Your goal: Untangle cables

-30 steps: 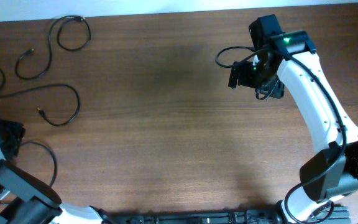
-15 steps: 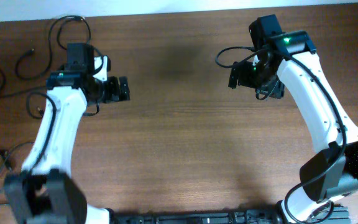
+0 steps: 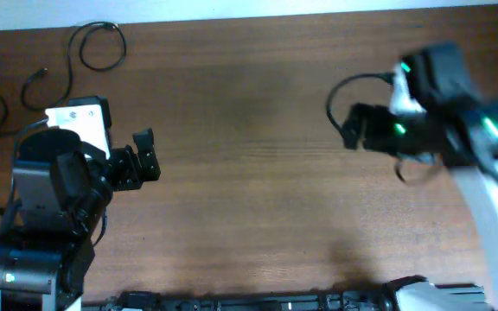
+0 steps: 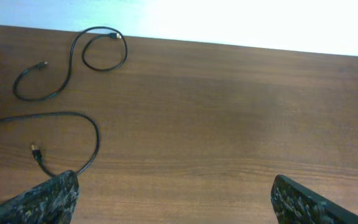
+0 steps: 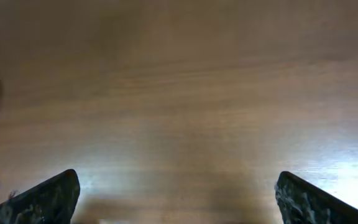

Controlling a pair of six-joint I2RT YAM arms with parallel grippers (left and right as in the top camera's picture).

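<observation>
Two arms at work on a wooden table [image 4: 229, 112]: the left gripper [image 4: 176, 186] is hovering above the surface, its fingers spread wide and holding nothing. The cables [image 4: 67, 112] are lying in loose, separate loops at the far left corner. The right gripper [image 5: 176, 183], likewise spread and empty, is hanging over the right side.

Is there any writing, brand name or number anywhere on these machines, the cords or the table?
None readable: no words, labels or numbers show on the cables, the table, the left arm or the right arm. Its green lights carry no text.
</observation>
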